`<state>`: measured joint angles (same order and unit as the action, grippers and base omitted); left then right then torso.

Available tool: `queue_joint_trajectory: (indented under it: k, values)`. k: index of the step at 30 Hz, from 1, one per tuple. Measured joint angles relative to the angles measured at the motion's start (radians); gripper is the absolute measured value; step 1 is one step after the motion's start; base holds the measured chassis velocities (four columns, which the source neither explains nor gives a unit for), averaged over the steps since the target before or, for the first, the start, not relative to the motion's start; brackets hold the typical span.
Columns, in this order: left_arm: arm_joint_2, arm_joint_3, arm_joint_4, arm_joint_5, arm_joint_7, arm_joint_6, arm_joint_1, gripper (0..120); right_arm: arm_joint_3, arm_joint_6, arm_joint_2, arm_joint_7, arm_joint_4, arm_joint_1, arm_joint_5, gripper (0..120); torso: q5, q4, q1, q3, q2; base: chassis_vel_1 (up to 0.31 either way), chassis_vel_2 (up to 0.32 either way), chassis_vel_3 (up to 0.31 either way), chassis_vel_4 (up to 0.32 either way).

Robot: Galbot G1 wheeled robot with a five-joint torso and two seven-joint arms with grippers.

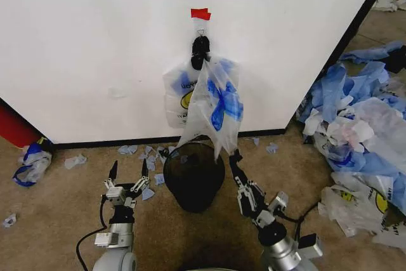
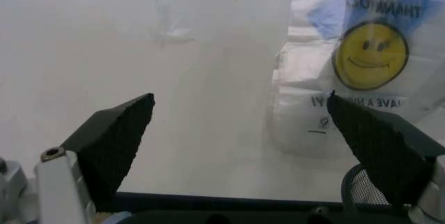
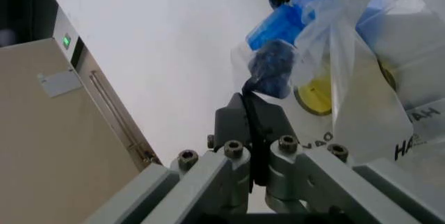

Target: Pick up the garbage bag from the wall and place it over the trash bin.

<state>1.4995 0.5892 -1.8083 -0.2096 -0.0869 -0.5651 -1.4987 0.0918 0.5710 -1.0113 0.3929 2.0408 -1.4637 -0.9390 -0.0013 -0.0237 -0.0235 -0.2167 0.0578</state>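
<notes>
Left claw (image 1: 129, 171): well above the carpet, left of the bin, fingers (image 2: 114, 140) spread wide and empty, aimed at the wall; right claw (image 1: 234, 157): right of the bin, raised toward the bag, fingers (image 3: 245, 122) pressed together on a fold of the bag's lower edge, pulling the plastic out from the wall; bin (image 1: 193, 176): black mesh, on the carpet between the two claws, just in front of the wall's black base strip (image 1: 152, 141), directly under the bag; bag (image 1: 212, 103): translucent white with blue handles and yellow smiley, handles caught on the black clip (image 1: 200, 51), lower part drawn forward over the bin's rim; wall (image 1: 95, 42): plain white, red tape (image 1: 200, 13) just above the clip; heap of blue and white plastic (image 1: 361, 118): on the floor to the right, well apart from the bin; torn scraps (image 1: 75, 160): scattered along the base strip.
</notes>
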Motion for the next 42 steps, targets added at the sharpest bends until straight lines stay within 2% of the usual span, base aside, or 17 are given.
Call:
queue_joint_trajectory:
  k: [17,29,33,36,37,41,42]
  values:
    - [-0.006,0.001,-0.022,0.002,0.001,0.017,0.004,98,-0.029,-0.024,0.010,-0.030,-0.018,0.089,-0.029,0,0.0000,0.0001,0.000,0.000,0.000,0.000,0.000,0.000,0.000]
    - [-0.063,-0.026,-0.129,-0.038,0.013,0.075,-0.008,98,-0.043,-0.025,-0.002,-0.038,-0.046,0.118,-0.030,0,-0.0001,0.0000,0.000,0.000,0.000,0.000,0.000,0.000,0.000]
    - [-0.124,-0.033,-0.168,-0.070,0.018,0.110,-0.011,98,-0.048,-0.025,-0.007,-0.038,-0.057,0.119,-0.028,0,-0.0003,0.0000,0.000,0.000,0.000,0.000,0.000,0.000,0.000]
    - [-0.214,-0.037,-0.230,-0.149,0.032,0.173,-0.023,98,-0.054,-0.025,-0.011,-0.037,-0.069,0.119,-0.022,0,-0.0001,0.0000,0.000,0.000,0.000,0.000,0.000,0.000,0.000]
    - [-0.214,-0.037,-0.230,-0.149,0.032,0.173,-0.023,98,-0.054,-0.025,-0.011,-0.037,-0.069,0.119,-0.022,0,-0.0001,0.0000,0.000,0.000,0.000,0.000,0.000,0.000,0.000]
    - [-0.323,-0.036,-0.301,-0.261,0.055,0.239,-0.034,98,-0.060,-0.024,-0.017,-0.036,-0.083,0.121,-0.015,0,0.0000,0.0000,0.000,0.000,0.000,0.000,0.000,0.000,0.000]
    - [-0.374,-0.037,-0.332,-0.312,0.067,0.267,-0.037,98,-0.063,-0.024,-0.020,-0.036,-0.089,0.123,-0.011,0,-0.0002,0.0000,0.000,0.000,0.000,0.000,0.000,0.000,0.000]
